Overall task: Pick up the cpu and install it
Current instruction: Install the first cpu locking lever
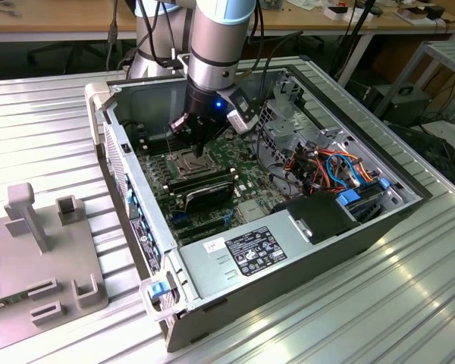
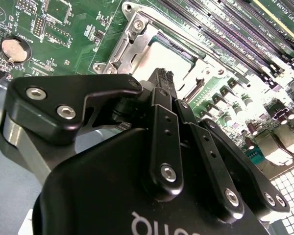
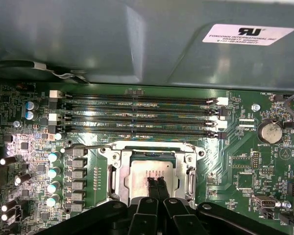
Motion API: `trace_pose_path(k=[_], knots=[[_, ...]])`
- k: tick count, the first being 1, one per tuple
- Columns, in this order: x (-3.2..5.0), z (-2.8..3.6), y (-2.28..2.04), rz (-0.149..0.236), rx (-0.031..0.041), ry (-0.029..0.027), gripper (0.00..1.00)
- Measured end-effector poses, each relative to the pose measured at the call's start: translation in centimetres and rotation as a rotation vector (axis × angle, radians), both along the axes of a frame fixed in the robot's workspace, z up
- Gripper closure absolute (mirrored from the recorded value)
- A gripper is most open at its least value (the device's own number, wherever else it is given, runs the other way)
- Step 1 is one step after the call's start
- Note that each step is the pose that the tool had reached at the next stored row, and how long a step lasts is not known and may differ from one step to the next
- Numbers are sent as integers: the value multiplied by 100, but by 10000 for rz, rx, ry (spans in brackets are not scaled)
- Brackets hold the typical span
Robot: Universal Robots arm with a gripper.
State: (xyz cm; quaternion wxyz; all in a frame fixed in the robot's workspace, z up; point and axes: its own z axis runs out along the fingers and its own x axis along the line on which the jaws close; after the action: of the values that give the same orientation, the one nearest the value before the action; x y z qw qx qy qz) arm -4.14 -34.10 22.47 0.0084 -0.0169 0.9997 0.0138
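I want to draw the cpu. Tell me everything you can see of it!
The cpu is a small, flat, grey metallic square lying inside the metal-framed socket on the green board. The shut gripper is right over its middle; whether it touches the cpu cannot be told.

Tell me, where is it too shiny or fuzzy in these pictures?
In the second wrist view, glare whitens the green board beyond the gripper; in the first wrist view, the memory slots gleam and the grey case wall looks soft; in the exterior view, the ribbed table shines.
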Motion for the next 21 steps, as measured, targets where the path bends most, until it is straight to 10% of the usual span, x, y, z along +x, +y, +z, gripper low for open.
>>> trace_pose_path(k=[21], knots=[[-260, -5, 0, 0, 1, -1, 89]])
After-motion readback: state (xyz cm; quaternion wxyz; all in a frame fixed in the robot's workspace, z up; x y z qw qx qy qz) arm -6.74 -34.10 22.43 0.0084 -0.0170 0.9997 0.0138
